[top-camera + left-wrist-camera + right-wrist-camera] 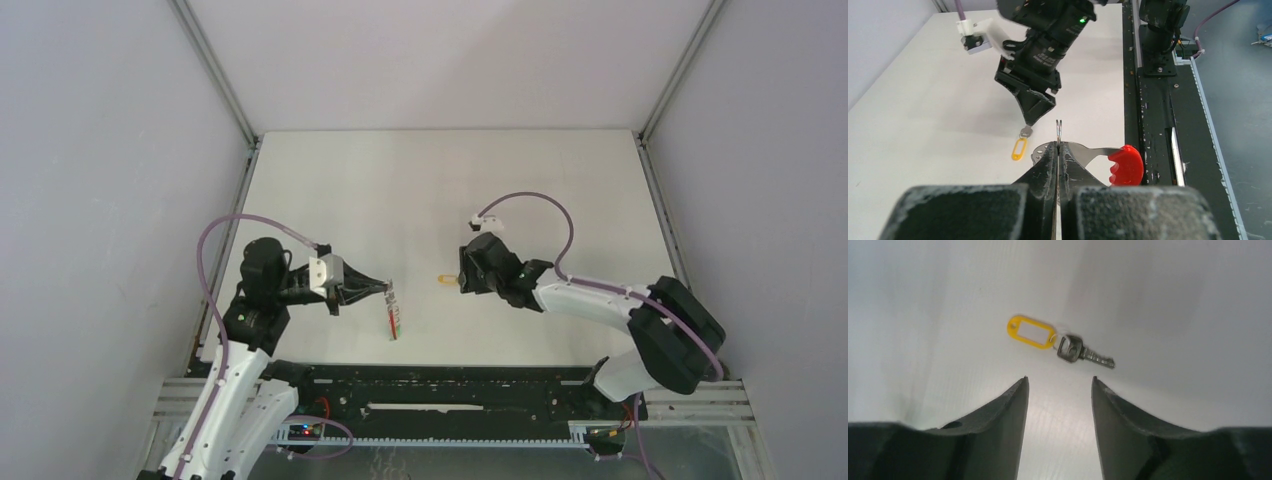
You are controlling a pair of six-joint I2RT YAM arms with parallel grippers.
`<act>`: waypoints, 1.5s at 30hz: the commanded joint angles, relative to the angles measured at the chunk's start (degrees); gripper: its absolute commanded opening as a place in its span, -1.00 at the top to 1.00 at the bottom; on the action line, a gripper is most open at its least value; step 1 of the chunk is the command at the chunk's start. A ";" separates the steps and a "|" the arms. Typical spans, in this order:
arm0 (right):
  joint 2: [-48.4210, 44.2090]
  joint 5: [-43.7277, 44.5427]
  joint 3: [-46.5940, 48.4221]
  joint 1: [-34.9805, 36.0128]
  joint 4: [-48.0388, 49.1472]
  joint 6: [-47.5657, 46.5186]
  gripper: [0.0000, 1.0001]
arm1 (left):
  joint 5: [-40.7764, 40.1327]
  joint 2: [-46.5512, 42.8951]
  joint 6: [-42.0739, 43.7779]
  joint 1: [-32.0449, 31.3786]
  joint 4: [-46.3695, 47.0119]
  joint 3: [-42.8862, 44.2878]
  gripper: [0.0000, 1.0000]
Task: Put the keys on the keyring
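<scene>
My left claw (1058,150) is clamped shut on the keyring (1124,166), its grey metal pinched between the fingers and its red curved section jutting out to one side, towards the near edge of the surface (400,180), left of centre. My right claw (1060,382), parted and holding nothing, hangs over the yellow-tagged key (1071,348), which lies flat near the middle of the surface, close to the keyring.

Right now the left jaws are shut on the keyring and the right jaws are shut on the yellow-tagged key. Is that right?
No. The right jaws stand open; the right wrist view shows the yellow-tagged key lying free on the table ahead of them. The left jaws are shut on the keyring, as stated.
</scene>
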 commanded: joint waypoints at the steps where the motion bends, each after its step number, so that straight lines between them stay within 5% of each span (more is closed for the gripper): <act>1: -11.07 8.08 -4.54 4.02 5.36 -0.54 -0.75 | 0.85 0.27 -1.41 0.33 2.06 1.85 0.99; 2: -12.61 5.20 -6.45 3.04 6.95 1.27 -0.96 | 0.93 0.56 -1.41 0.33 2.11 1.88 0.99; 6: -6.46 -14.87 -7.37 -5.79 9.32 4.23 -1.00 | 0.82 1.29 -2.63 0.33 3.52 1.24 0.99; 10: -3.67 -8.36 -6.09 -1.31 9.13 7.73 -0.91 | 0.85 1.51 -3.34 0.33 3.63 1.15 0.99; 12: -0.53 -6.15 -3.17 -0.27 4.65 11.16 -0.49 | 0.78 1.79 -3.10 0.33 3.60 1.37 0.99; 14: 2.23 -3.82 0.45 0.61 0.64 12.89 -0.32 | 0.86 2.02 -3.08 0.33 3.73 1.66 0.99; 17: 3.86 -1.54 1.44 1.95 0.20 15.04 -0.44 | 0.86 2.13 -3.12 0.33 3.72 1.91 0.99; 45: 14.73 2.83 6.99 -5.27 6.81 18.30 -0.21 | 0.62 1.21 -2.39 0.24 3.74 1.09 0.99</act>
